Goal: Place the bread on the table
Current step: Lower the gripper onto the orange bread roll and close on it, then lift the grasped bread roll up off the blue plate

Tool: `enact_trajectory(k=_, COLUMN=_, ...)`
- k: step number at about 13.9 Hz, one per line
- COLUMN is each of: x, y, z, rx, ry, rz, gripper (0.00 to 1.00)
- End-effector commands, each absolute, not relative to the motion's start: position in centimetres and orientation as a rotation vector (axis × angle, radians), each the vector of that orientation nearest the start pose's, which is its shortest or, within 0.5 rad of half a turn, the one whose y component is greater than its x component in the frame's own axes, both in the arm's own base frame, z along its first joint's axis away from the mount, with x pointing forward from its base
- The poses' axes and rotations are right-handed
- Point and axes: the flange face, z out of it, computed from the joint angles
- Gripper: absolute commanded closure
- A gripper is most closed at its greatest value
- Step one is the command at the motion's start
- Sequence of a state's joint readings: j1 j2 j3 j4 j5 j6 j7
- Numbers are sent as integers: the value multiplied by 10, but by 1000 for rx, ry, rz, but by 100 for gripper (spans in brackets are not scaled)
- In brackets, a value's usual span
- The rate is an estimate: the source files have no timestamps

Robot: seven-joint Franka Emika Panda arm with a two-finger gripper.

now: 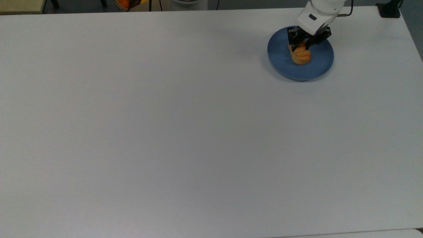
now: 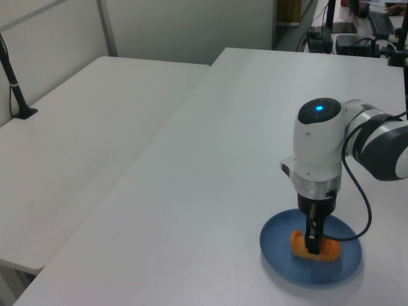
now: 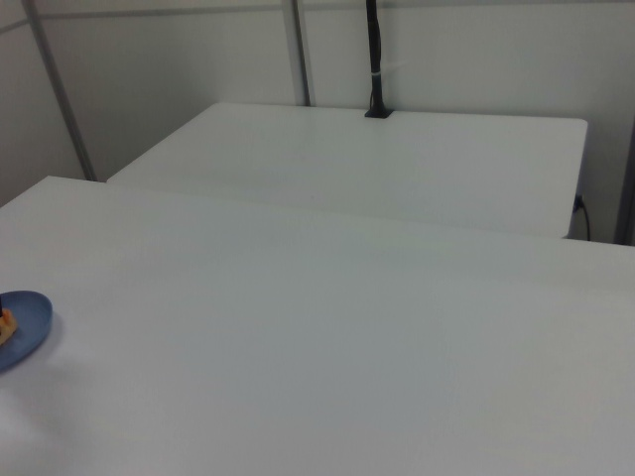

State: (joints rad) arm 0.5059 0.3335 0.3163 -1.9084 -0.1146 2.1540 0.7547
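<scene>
Starting at the top view's left, you have the table [image 1: 148,132] running white and bare across most of the frame; nothing has been set down there yet. Move to the top view's right and you find the blue plate [image 1: 284,62] near the far edge, with the bread [image 1: 301,57] resting on it. The gripper [image 1: 304,46] is down over the roll, fingers closed in against its sides, so I judge the grasp made but the lift, carry and release all left to you. The left view adds what the top view hides: the roll's underside sits on the plate, not raised. The right view gives you just the plate's rim [image 3: 35,322] at its left edge
</scene>
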Motion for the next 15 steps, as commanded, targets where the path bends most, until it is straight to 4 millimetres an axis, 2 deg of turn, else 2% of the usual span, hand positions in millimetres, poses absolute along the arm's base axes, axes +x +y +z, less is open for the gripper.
enact_trajectory(k=1, x=426, y=442, z=336, rx=-3178, ry=-185, rz=31, gripper=65)
enact_trajectory(k=2, x=425, y=442, z=339, rx=-3185, ry=-186, rz=40, gripper=65)
enact_trajectory(k=4, x=431, y=443, z=360, rx=-3200, ry=-182, rz=45, gripper=66)
enact_trajectory(k=6, x=444, y=444, z=392, rx=-3181, ry=-162, rz=-5, gripper=66)
enact_trajectory(k=8, x=475, y=439, z=425, rx=-3132, ry=-180, rz=-93, gripper=65)
enact_trajectory(k=10, x=520, y=430, z=456, rx=-3072, ry=-133, rz=-194, gripper=65)
enact_trajectory(k=13, x=558, y=418, z=450, rx=-3089, ry=-205, rz=-297, gripper=65)
enact_trajectory(k=15, x=588, y=408, z=442, rx=-3060, ry=-183, rz=-401, gripper=65)
